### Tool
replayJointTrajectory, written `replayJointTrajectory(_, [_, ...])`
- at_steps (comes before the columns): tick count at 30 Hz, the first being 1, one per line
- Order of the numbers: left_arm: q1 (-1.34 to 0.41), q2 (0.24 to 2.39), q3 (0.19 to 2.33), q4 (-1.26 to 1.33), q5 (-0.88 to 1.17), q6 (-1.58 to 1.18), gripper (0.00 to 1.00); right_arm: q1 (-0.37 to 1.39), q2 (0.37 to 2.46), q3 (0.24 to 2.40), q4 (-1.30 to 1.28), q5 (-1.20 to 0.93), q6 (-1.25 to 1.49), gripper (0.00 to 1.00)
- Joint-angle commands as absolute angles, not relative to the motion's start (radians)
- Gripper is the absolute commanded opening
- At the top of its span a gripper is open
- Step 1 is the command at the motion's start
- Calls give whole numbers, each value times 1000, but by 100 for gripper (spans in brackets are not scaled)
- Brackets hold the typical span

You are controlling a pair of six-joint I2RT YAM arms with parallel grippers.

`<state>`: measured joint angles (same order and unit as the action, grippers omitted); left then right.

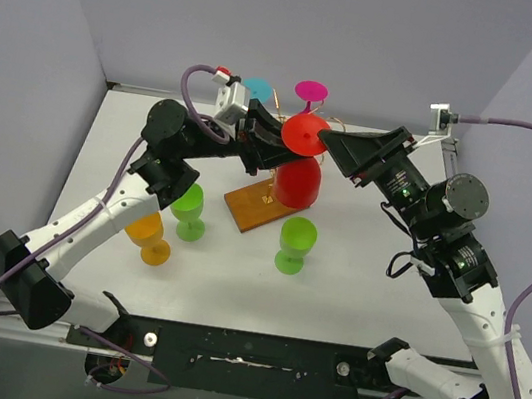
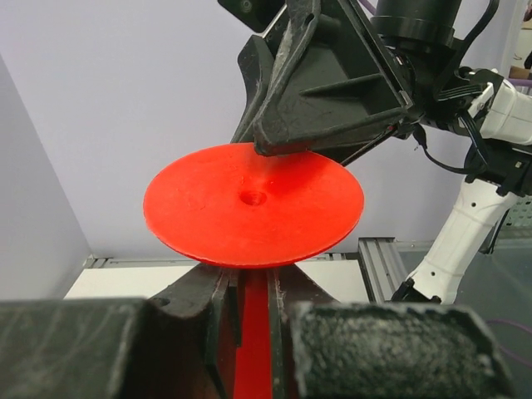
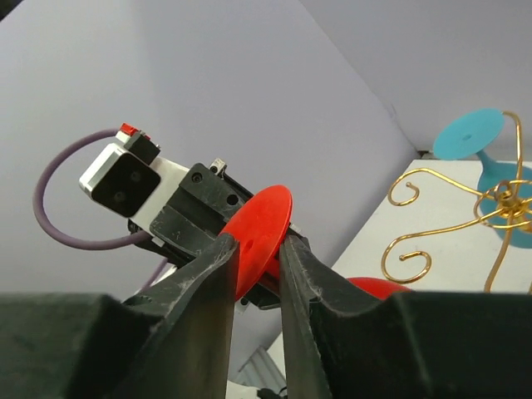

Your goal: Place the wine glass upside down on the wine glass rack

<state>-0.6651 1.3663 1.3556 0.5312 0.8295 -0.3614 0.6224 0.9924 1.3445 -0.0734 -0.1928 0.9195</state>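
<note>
The red wine glass [image 1: 297, 182] hangs upside down above the wine glass rack, whose wooden base [image 1: 257, 206] lies mid-table. My left gripper [image 1: 284, 152] is shut on its stem [image 2: 252, 332], just under the round foot [image 2: 249, 204]. My right gripper [image 1: 324, 141] reaches in from the right. Its two fingers are closing in on either face of the foot [image 3: 264, 218], at the rim. In the left wrist view one right fingertip [image 2: 274, 148] lies on top of the foot's far edge; the other is hidden. The rack's gold scroll arms [image 3: 490, 208] stand behind the red glass.
A teal glass [image 1: 256, 88] and a magenta glass [image 1: 312, 90] hang upside down on the rack's far side. Two green glasses [image 1: 188, 210] [image 1: 296, 243] and an orange one [image 1: 149, 234] stand upright on the table in front of the rack. Grey walls enclose the table.
</note>
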Motion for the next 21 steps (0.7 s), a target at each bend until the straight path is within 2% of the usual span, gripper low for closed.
replayJointTrajectory(1, [-675,1350,1389,542,824,-312,0,622,1001,1352,-104,-205,1013,22])
replayJointTrajectory(8, [-674,1344,1387,470,792,-265,0,620,997,1357,-148,-196,1074,3])
replayJointTrajectory(10, [-674,1339,1380,463,782,-261,2,620,991,1358,-170,-182,1086,0])
replayJointTrajectory(16, [-674,1329,1353,490,791,-302,19,618,946,1354,-206,-129,1104,0])
replayJointTrajectory(21, [-674,1310,1324,551,816,-361,40,614,903,1413,-255,-60,1069,0])
